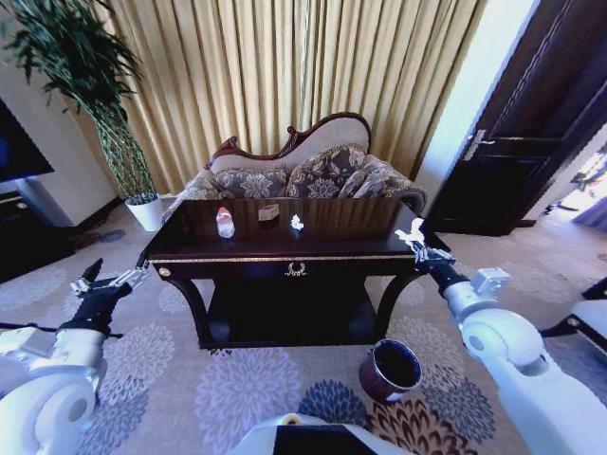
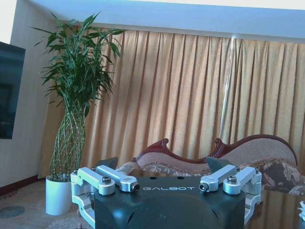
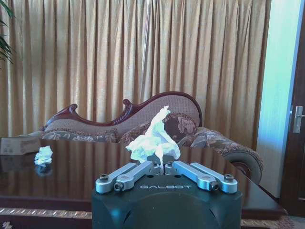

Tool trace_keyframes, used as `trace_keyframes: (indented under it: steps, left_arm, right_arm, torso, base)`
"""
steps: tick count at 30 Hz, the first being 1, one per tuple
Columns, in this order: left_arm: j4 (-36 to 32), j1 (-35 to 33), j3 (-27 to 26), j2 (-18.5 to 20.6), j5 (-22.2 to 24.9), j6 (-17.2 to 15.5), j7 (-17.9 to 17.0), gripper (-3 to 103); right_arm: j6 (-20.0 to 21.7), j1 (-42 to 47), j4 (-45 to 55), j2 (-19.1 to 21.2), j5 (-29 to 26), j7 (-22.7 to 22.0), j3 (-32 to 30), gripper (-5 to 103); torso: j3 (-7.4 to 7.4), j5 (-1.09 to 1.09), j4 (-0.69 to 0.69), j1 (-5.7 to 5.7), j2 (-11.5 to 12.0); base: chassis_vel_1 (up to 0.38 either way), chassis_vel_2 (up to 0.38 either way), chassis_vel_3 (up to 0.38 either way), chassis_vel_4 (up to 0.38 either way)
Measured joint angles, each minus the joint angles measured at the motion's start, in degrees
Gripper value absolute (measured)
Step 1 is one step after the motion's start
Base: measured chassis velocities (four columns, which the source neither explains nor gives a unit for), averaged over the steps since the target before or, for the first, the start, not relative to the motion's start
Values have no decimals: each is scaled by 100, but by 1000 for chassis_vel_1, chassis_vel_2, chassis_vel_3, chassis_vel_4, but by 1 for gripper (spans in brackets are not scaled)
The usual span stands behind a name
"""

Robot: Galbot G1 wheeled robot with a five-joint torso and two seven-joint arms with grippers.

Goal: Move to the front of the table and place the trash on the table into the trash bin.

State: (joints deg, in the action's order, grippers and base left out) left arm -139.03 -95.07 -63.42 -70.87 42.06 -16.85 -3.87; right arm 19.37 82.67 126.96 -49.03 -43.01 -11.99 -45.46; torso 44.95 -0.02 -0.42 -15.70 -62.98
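Note:
The dark glossy table [image 1: 332,248] stands straight ahead in the head view. On its top stand a clear bottle with a red cap [image 1: 225,223], a small brownish carton [image 1: 269,212] and a crumpled white scrap [image 1: 297,223]. My right gripper [image 1: 414,235] hovers at the table's right front corner, shut on a crumpled white paper wad [image 3: 155,138]. The right wrist view also has the scrap [image 3: 44,155] and the carton [image 3: 14,145] lying on the tabletop. My left gripper [image 1: 114,282] hangs open and empty left of the table. The round dark trash bin [image 1: 391,370] sits on the carpet below the right gripper.
A patterned sofa [image 1: 303,171] stands right behind the table, with curtains beyond. A tall plant in a white pot [image 1: 144,210] is at the back left, beside a black TV stand [image 1: 28,232]. A dark door [image 1: 531,142] is at the right. Patterned carpet lies around the table.

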Motion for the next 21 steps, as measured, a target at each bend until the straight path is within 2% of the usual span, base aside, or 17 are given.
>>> trace_keyframes:
  steps: [12, 17, 21]
  left_arm:
    - [51, 16, 10, -1, -6, 22, 8, 100]
    - [55, 19, 17, 2, -6, 24, 24, 100]
    - [45, 22, 24, -18, -7, 24, 29, 100]
  right_arm:
    - [-223, -61, -174, -65, 70, 27, 192, 0]
    - [-275, -33, -453, -201, 179, 44, 363, 0]
    - [-426, 49, -1009, -453, 506, 153, 553, 0]
  torso:
    - [-1, 0, 0, 2, -1]
    - [-1, -1, -1, 2, -1]
    - [1, 0, 0, -3, 1]
  base:
    - [134, -143, -146, 133]
    - [9, -9, -15, 5]
    - [0, 0, 0, 0]
